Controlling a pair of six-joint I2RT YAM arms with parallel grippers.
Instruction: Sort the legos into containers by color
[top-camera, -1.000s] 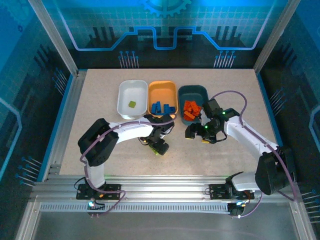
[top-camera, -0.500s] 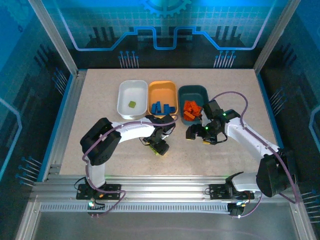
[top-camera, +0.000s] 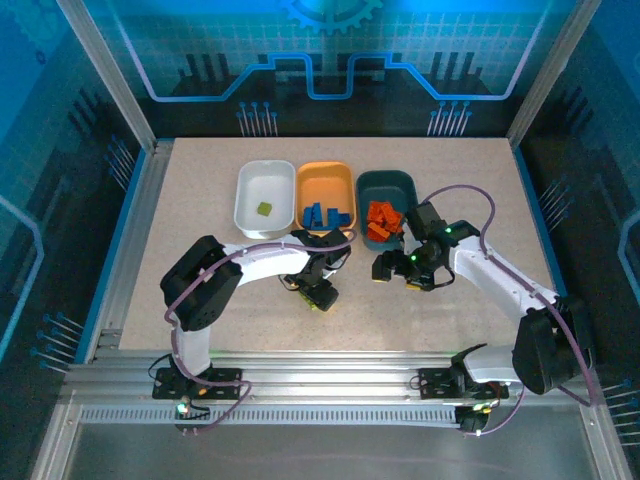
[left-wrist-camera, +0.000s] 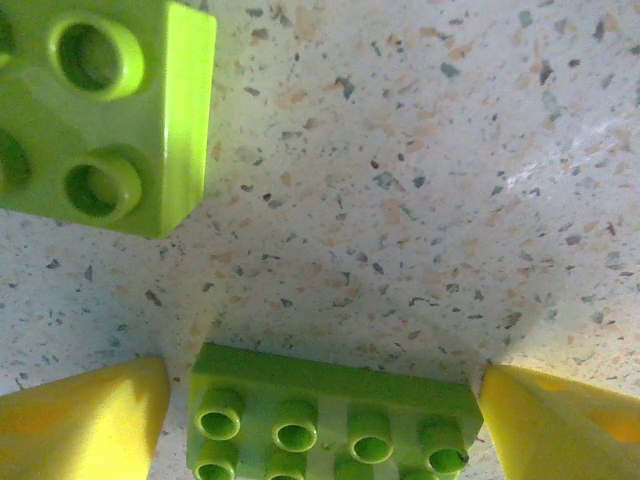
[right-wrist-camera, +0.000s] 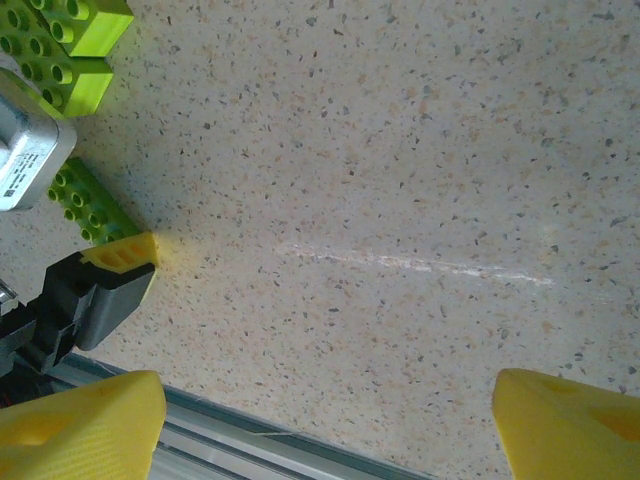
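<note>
The left fingers (left-wrist-camera: 90, 420) sit at the bottom corners of the left wrist view, spread either side of a long lime green lego (left-wrist-camera: 330, 415) that lies studs-up on the speckled table (left-wrist-camera: 400, 200); a sliver of table shows beside the lower-left finger, so the brick is straddled, not clamped; a second lime green lego (left-wrist-camera: 100, 110) lies in the upper left corner. The right fingers (right-wrist-camera: 85, 425) are released and wide apart, with nothing between them. Seen from above, the white tray (top-camera: 250, 185) at upper centre holds one green lego (top-camera: 264, 208); the light orange tray (top-camera: 325, 178) beside it holds blue legos (top-camera: 328, 214); the dark teal tray (top-camera: 392, 185) holds orange legos (top-camera: 380, 218).
</note>
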